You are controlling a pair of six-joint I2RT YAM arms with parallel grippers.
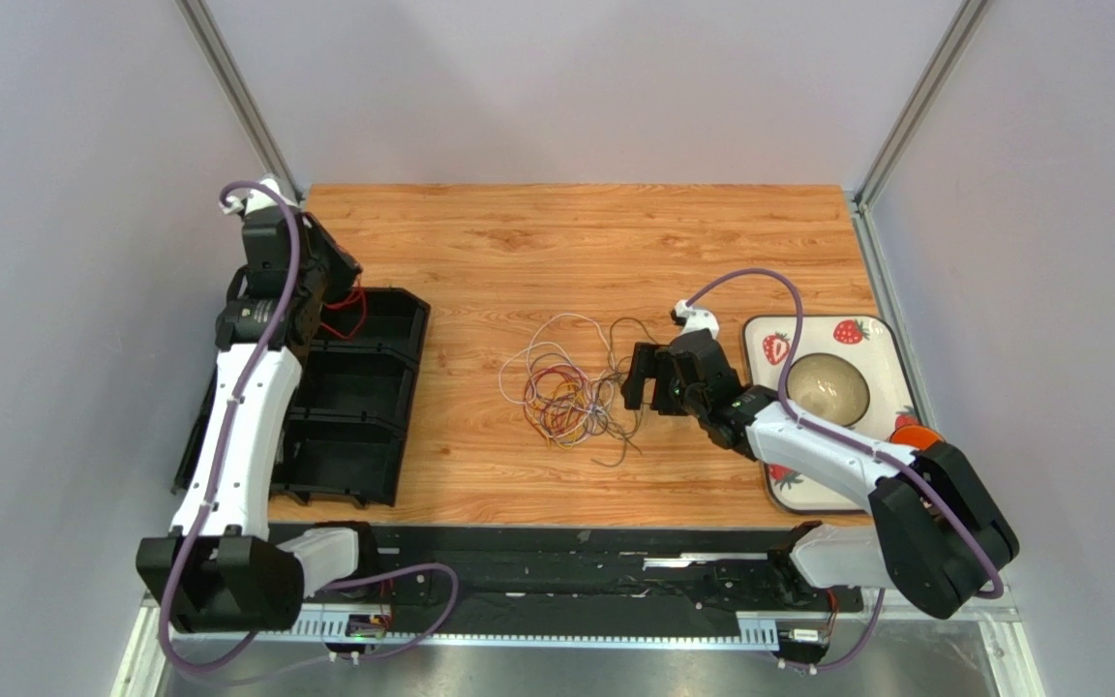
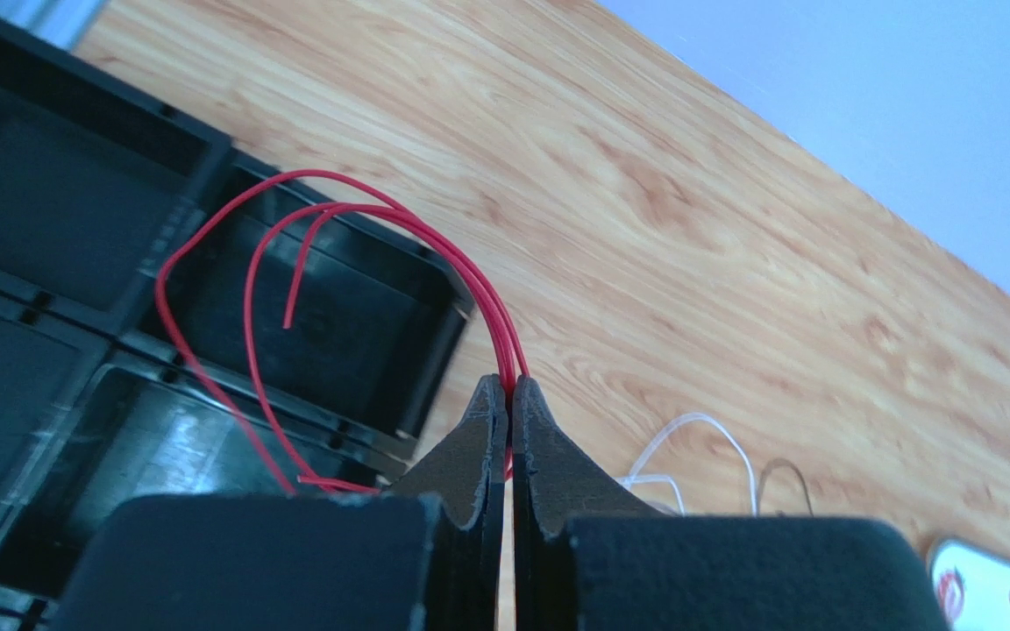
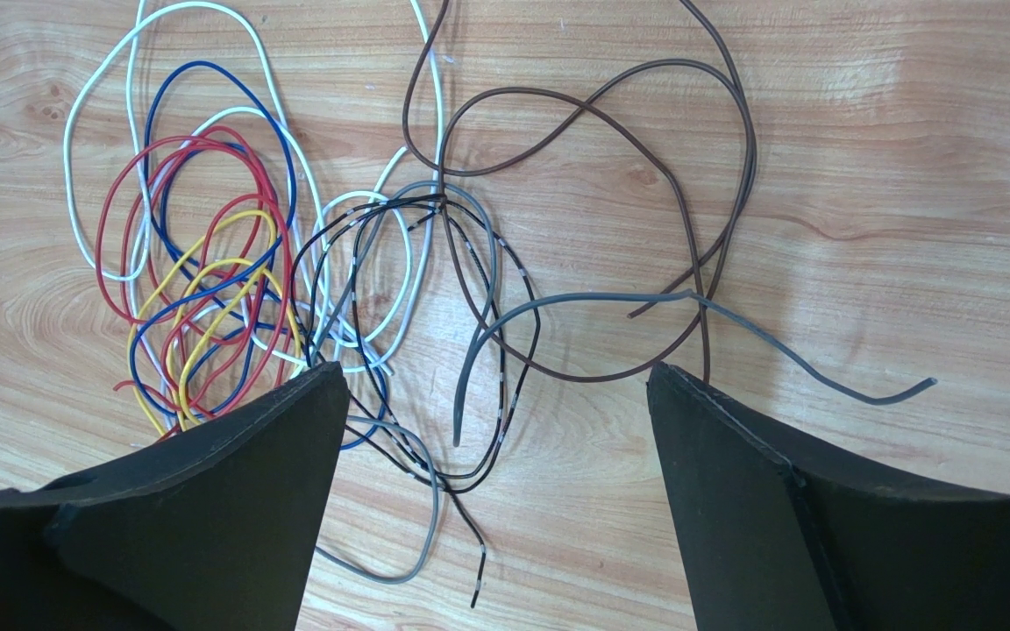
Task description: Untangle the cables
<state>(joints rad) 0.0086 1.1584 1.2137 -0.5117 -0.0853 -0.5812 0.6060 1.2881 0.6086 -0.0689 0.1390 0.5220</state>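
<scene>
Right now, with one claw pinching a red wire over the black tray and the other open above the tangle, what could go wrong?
1. The left claw grips the red wire only at its very tips. The springy loops might slip free or drape across the black tray's dividers.
2. The open right claw brackets the grey wire and brown wire, which cross. Closing there may catch both and drag the whole tangle.

We see the surface [image 2: 734, 237] as smooth, faintly shiny wood grain. The left end effector [image 2: 510, 395] looks matt black and grainy; the tray [image 2: 36, 197] beside it is glossy black plastic. Under the right end effector [image 3: 497, 381], the cables [image 3: 207, 289] wear smooth plastic sheathing.
</scene>
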